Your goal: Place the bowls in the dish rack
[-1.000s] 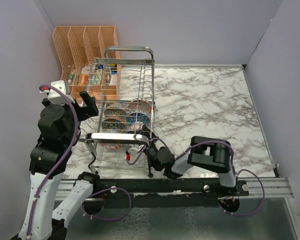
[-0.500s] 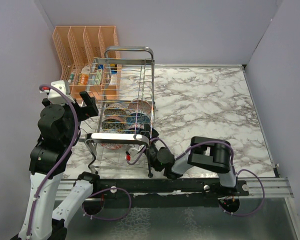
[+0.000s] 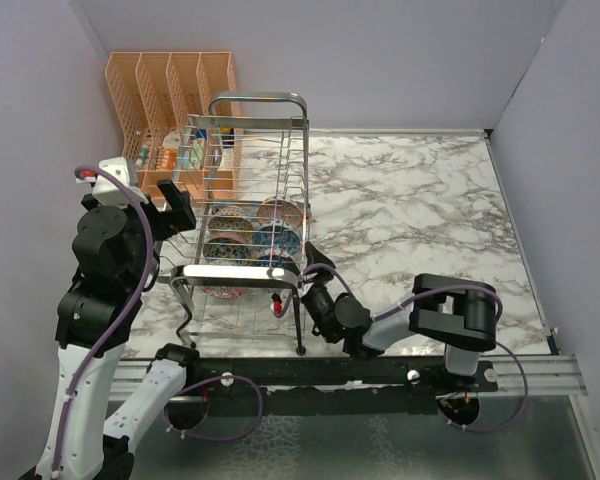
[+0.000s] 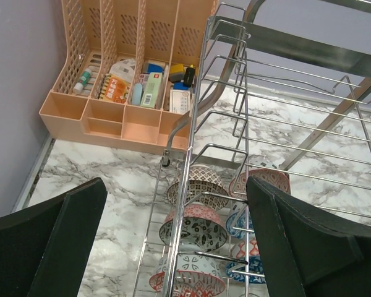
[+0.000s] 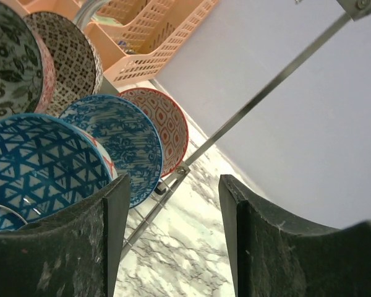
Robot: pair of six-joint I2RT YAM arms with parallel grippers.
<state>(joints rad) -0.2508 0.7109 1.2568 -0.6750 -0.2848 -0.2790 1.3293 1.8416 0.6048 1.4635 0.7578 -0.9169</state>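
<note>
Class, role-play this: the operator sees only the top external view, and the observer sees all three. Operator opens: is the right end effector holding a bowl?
Observer: No, the right end effector is open and empty.
Operator: What is nearest it?
Observer: A blue triangle-patterned bowl, standing on edge in the dish rack.
Operator: And the left?
Observer: The left end effector is open too, holding nothing.

Marble table (image 3: 420, 200), white with grey veins, walled at left, far and right sides. Orange organizer (image 3: 160, 85) sits on it in far left corner. Rack (image 3: 257, 99) stands on own legs at left, just near of organizer, near legs close to near edge.
</note>
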